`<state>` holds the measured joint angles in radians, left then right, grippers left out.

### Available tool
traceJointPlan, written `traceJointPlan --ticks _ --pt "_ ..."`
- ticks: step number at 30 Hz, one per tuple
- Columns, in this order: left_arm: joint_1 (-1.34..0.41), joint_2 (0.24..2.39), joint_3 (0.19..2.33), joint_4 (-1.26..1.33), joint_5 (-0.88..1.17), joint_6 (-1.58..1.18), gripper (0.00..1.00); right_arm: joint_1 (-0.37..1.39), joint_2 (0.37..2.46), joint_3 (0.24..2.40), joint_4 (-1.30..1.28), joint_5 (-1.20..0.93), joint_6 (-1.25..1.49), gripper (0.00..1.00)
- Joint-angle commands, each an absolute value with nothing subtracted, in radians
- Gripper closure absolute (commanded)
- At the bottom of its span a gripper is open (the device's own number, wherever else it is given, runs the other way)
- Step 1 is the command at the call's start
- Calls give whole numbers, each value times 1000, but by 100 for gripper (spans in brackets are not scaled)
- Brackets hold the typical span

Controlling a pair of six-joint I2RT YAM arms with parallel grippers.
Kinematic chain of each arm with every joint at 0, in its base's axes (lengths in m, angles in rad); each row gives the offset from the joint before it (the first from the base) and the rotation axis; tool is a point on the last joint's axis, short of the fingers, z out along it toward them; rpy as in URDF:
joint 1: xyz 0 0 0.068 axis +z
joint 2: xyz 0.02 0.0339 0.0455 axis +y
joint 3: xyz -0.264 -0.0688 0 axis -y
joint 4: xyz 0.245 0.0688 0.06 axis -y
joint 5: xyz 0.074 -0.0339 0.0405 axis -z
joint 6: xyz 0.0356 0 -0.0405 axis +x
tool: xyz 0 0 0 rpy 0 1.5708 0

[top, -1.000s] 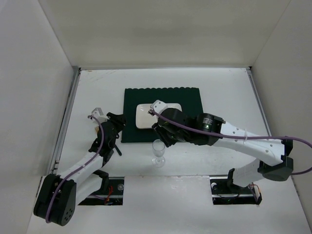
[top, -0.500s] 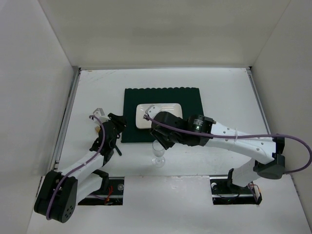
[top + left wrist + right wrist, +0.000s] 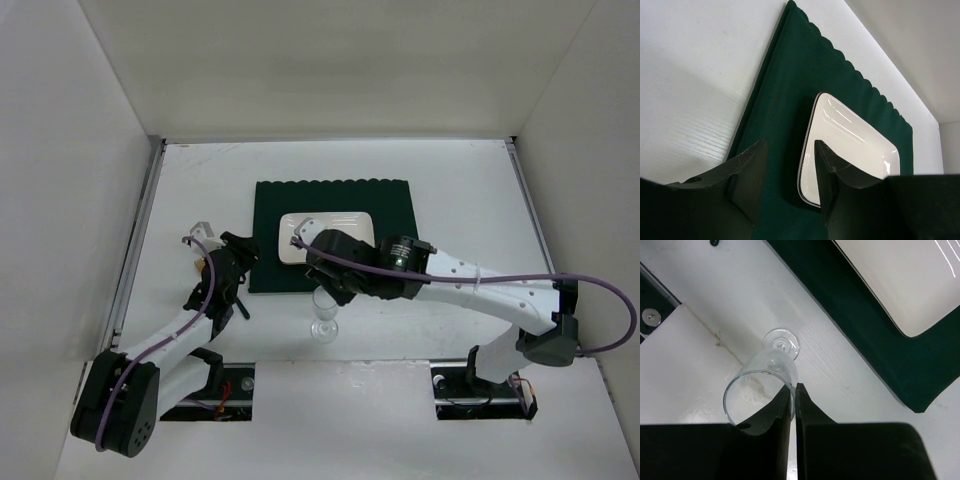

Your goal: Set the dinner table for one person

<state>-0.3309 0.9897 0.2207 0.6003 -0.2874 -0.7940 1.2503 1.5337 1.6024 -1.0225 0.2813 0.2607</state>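
Overhead on dinner table (image 3: 470,200), close wrist views

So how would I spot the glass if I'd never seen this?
On the big white tabletop lies a dark green scallop-edged placemat. Just off its near edge, on bare table, stands a clear stemmed wine glass, rim pinched by the right end effector. It alone is see-through and tall; the white rectangular plate lies flat on the mat.

The desk (image 3: 470,190) is a large, flat, matte white rectangle, far bigger than anything resting on it. It lies level, closed in by white walls (image 3: 330,70) at the far edge and both sides. Seen close, its surface shows a faint fine grain, and a thin scuffed seam (image 3: 715,332) runs across it near the front edge.
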Motion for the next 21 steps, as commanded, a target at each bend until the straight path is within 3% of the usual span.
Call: traceJointPlan --ticks 1,7,13,21 --pt "-318 969 213 627 -281 -798 60 1222 1457 1677 -989 317 267 90" --pt "-321 982 215 631 -278 -802 60 1138 1347 1632 -863 391 275 91" --pt "-324 980 215 635 -272 -805 60 868 1276 1539 -642 373 252 90" --pt "-321 979 216 634 -261 -810 60 490 1462 1656 -555 293 207 90"
